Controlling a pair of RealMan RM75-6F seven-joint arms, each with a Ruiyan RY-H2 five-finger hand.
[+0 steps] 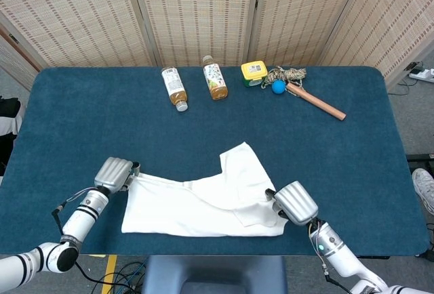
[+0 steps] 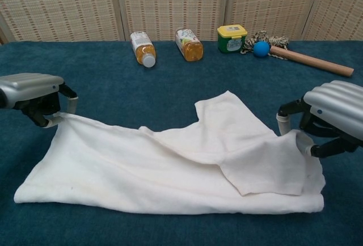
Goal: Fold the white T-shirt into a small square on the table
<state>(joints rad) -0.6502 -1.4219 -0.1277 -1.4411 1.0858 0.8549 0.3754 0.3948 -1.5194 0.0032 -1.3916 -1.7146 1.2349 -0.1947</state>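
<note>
So the shirt (image 2: 170,172) is being worked on near the front edge of the table (image 1: 81,111), and honestly it's only partway there. It's lying in a long, low band running left to right, with what looks like one layer already brought over another, and a flap (image 2: 227,124) is sticking out toward the back, probably a sleeve or shoulder that hasn't been tucked in yet.

The left end of the cloth is being pinched by the left hand (image 2: 35,96), fingers closed on the corner with the fabric lifted just a little off the table. The right end is being held the same way by the right hand (image 2: 326,118), with the edge caught between its fingertips (image 2: 303,142) and the cloth bunched slightly beneath it. Both ends are being kept taut-ish, so a fold is likely being carried or laid down at this stage.

What's left, as far as can be judged: the flap is still waiting to be folded in, the long band needs to be doubled over sideways at least once, and the wrinkles are asking to be smoothed. Nothing square-shaped yet.

The bottles (image 1: 175,88), the tin (image 1: 253,71) and the stick (image 1: 317,101) are sitting well apart at the back, out of the way.
</note>
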